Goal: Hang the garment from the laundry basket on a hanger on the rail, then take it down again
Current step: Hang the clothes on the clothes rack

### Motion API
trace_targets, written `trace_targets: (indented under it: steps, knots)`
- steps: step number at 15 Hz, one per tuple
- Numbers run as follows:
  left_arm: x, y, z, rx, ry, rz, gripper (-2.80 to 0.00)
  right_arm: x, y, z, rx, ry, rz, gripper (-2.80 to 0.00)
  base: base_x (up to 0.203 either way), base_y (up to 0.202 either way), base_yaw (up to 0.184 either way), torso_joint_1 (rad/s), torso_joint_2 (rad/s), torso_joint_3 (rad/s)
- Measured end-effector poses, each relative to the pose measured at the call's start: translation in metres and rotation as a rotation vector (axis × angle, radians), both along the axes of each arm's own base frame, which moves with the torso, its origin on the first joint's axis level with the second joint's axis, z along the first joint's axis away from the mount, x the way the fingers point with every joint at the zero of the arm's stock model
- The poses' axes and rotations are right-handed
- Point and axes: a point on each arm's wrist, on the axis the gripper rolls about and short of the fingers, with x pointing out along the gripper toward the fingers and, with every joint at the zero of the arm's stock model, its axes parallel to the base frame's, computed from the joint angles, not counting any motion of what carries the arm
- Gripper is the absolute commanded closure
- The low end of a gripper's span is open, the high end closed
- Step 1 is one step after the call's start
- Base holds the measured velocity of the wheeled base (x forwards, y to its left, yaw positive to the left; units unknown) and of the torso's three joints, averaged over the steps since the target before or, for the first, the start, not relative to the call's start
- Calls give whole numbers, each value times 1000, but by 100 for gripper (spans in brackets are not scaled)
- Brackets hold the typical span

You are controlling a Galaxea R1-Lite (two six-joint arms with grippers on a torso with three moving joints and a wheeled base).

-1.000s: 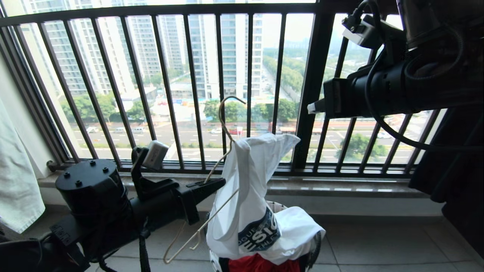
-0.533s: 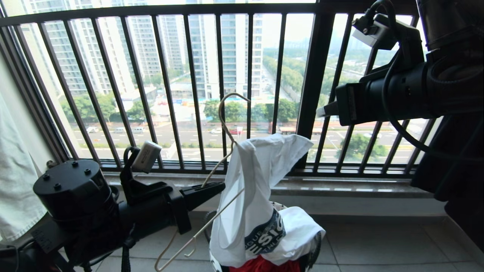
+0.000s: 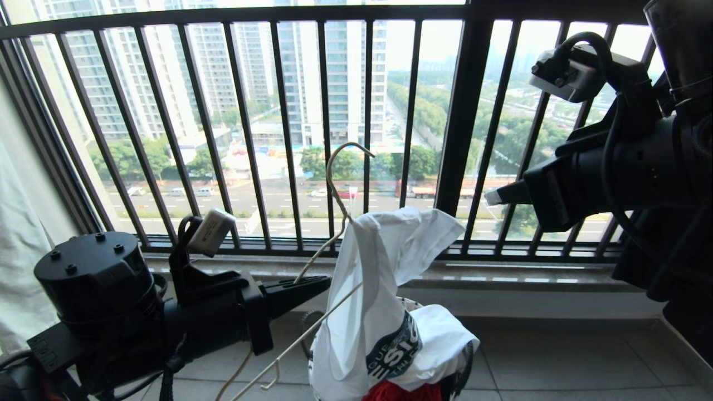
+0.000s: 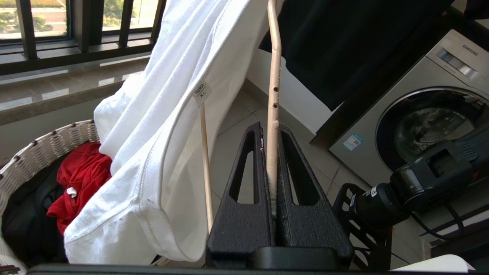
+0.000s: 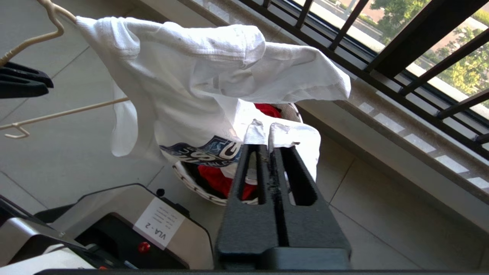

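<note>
Since a second ago my right gripper (image 3: 491, 196) has pulled back toward my right side, well away from the T-shirt (image 3: 373, 289), and the hanger (image 3: 334, 189) has tipped a bit so its low end drops further out of the head view. My left arm slid outward a little too.

Left gripper (image 4: 272, 152) is clamped tight on the hanger's wire, holding it tilted so one shoulder pokes up inside the shirt, which I reckon is how the collar gets threaded on. Right fingers look nearly together with just a thin slit between them and nothing in them (they seem to have let go of the fabric, but that's my guess).

The shirt drapes off the hanger's upper end, its lower part with the blue logo still slumped on the laundry basket (image 4: 49, 141), over a red garment (image 4: 82, 179). So only half on. The rail isn't in view.

Room: pale tiled floor (image 3: 557, 356), stone sill (image 3: 529, 275) under a black barred window railing (image 3: 462, 111), a washing machine (image 4: 420, 126) off to the side.
</note>
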Motion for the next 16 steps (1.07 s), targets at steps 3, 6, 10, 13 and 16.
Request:
trace_targets:
  steps: [3,6,10,13,16]
  knots:
    - [-3,1,1,-1,-3,-26,0,-4,1,-9,-61,-1,179,-280,0,0,0,0,0,0]
    - [-6,2,-1,3,2,-56,0,4,7,-12,-117,-75,284,-280,0,0,0,0,0,0]
    - [-11,7,-1,2,0,-117,0,31,14,-18,-166,-151,362,-280,0,0,0,0,0,0]
    - [-10,15,2,-4,-11,-131,0,46,18,-24,-166,-152,422,-280,0,0,0,0,0,0]
    - [-9,22,4,-8,-20,-130,0,53,21,-31,-166,-135,463,-280,0,0,0,0,0,0]
